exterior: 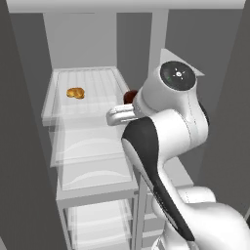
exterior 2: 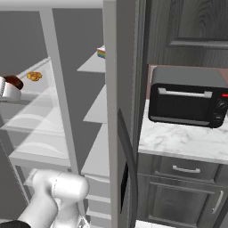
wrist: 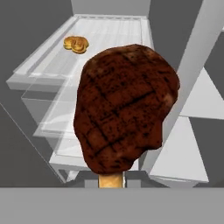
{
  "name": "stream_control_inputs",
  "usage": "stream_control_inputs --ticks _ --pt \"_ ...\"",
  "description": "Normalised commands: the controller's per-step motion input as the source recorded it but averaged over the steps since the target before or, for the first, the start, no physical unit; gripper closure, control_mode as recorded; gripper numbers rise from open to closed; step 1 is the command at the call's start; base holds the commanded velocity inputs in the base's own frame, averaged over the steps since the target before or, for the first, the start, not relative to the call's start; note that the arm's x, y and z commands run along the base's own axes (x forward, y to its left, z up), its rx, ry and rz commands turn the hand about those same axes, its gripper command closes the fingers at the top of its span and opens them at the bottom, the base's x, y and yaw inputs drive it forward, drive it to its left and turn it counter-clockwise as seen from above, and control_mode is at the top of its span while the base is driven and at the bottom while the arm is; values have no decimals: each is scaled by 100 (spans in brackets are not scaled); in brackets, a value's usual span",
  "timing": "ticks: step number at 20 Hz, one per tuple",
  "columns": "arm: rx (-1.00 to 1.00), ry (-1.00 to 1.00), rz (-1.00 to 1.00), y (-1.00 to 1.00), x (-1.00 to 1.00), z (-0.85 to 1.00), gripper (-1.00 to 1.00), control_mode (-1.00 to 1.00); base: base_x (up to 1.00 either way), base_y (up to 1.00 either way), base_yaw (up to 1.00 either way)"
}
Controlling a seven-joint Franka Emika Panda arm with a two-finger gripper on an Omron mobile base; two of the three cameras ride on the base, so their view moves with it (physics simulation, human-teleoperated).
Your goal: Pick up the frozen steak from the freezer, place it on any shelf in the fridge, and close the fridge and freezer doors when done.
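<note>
The frozen steak (wrist: 124, 107), a dark reddish-brown lump with grill marks, hangs close in front of the hand camera and hides the fingertips. From the base it shows as a small dark lump (exterior: 130, 96) (exterior 2: 15, 81) at the end of the white hand. My gripper (exterior 2: 11, 86) is shut on it. The steak is held in the air out in front of the fridge's top translucent shelf (exterior: 93, 80) (wrist: 109, 37), not yet over it, beside the divider post (exterior: 157, 44). The freezer (exterior 2: 100, 111), with opaque grey shelves, lies right of the post.
A golden-orange lump (exterior: 75, 93) (wrist: 76, 44) lies on the left of that shelf. Clear shelves and bins stack below (exterior: 93, 146). The open freezer door (exterior 2: 120, 89) stands edge-on with its dark handle (exterior 2: 130, 151). A black toaster oven (exterior 2: 187, 100) sits on the marble counter (exterior 2: 178, 142).
</note>
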Motion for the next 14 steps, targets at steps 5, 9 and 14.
stream_control_inputs --ticks 5,9,14 --pt "-3 2 0 4 83 -20 100 -100 0 0 0" --pt "-7 6 -5 32 79 -3 100 -100 0 0 0" --pt "-2 9 -7 32 82 -4 100 -100 0 0 0"
